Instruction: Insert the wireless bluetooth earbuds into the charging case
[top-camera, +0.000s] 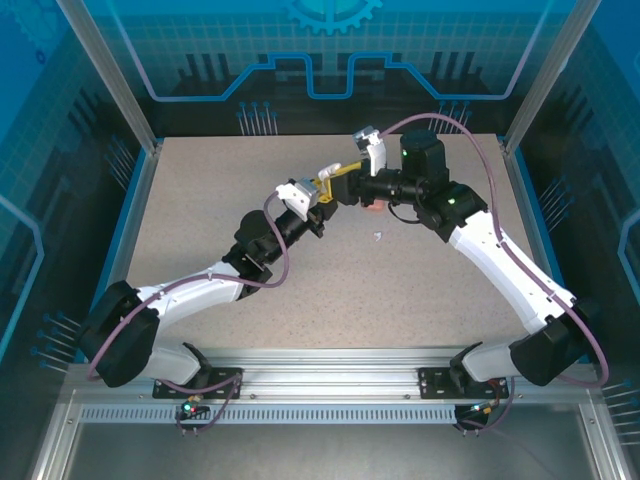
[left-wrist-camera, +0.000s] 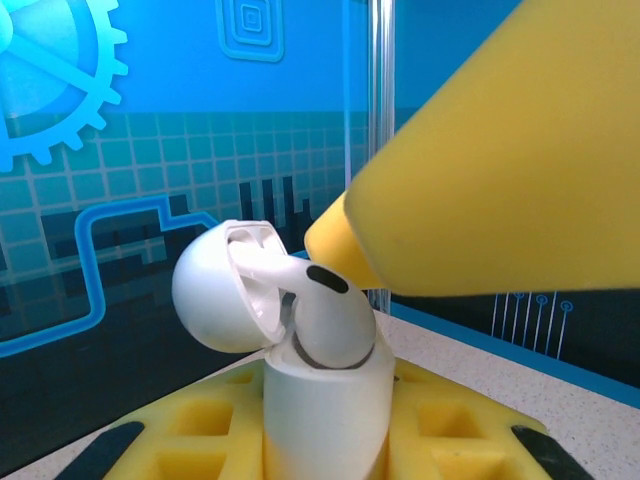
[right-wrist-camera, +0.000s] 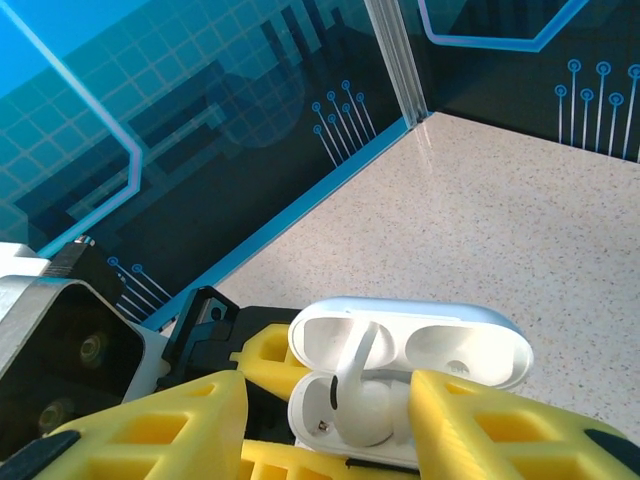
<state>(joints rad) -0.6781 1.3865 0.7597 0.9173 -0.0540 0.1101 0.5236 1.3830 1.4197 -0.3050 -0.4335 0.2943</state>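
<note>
Arms bent inward, left tool (top-camera: 322, 198) clamping case (left-wrist-camera: 322, 410), right tool (right-wrist-camera: 330, 400) straddling earbud (right-wrist-camera: 362, 410)

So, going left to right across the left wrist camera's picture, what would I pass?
gear emblem → case lid → earbud → right hand's yellow finger

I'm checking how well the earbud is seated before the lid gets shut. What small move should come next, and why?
Probably the right tool should nudge the white plastic earbud down: it leans partly out of its slot in the open white pebble-shaped charging case, which the left tool grips, lid back.
</note>
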